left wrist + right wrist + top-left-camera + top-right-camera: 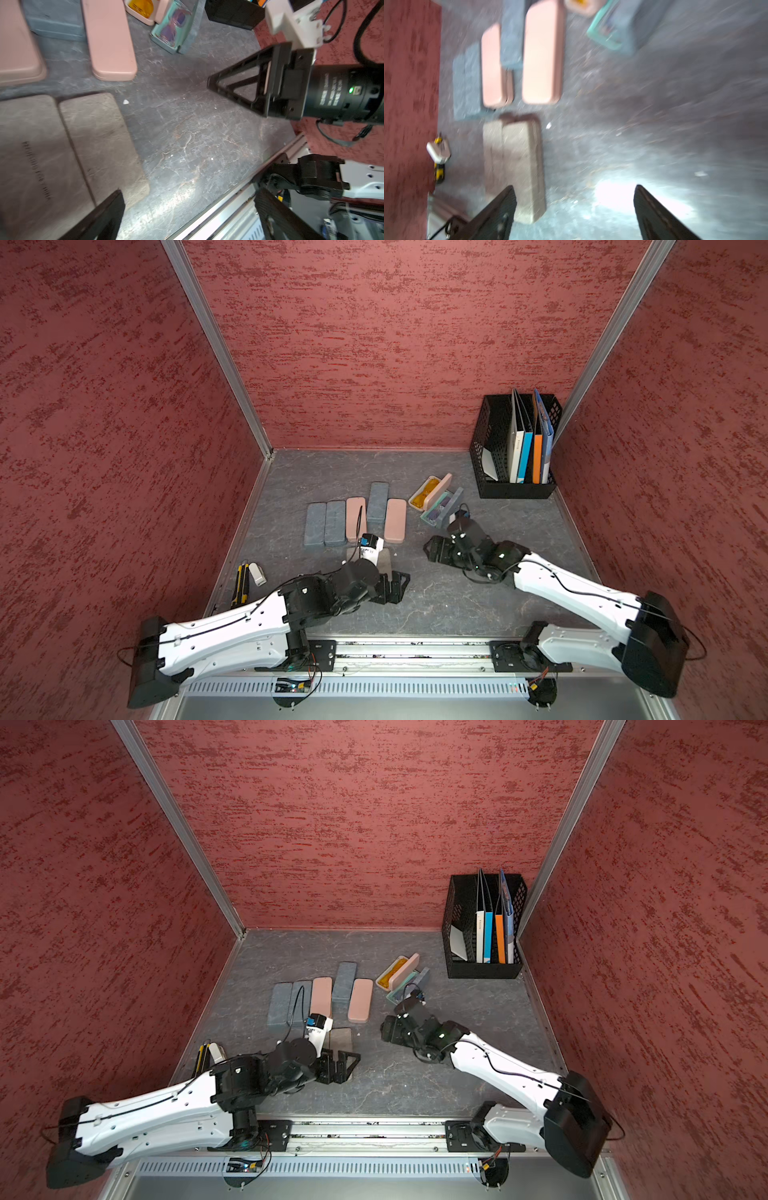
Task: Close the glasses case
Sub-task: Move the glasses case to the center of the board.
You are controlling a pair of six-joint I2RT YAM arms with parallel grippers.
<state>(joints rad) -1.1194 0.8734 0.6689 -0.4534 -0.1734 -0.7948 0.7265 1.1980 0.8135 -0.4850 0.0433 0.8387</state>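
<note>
In both top views, your two brown cases lie flat on the surface (457, 605), on the robot's side of the row of shut cases (353, 518). The left wrist covers part of them. The left end effector (401, 588) (349, 1068) sits at the cases' near edge, released and holding nothing. You cannot tell from here whether it touches the cases. The right end effector (430, 548) (384, 1029) is off to the cases' right with bare surface between them, its tips turned toward the case. The open teal case (442, 510) is just behind it.

In the left wrist view, two brown cases fill one side, with a gap running between them. The left end effector (188, 192) has its jaws spread wide. One jaw tip overlaps a corner of one case, and only bare surface lies between the two jaws. Across that bare surface you can see the right end effector (212, 84), clear of the cases.

The right wrist view is blurred. The brown cases look shut and lie ahead of one jaw, not in the gap. The right end effector (574, 187) is released, its jaws wide apart over bare surface.
</note>
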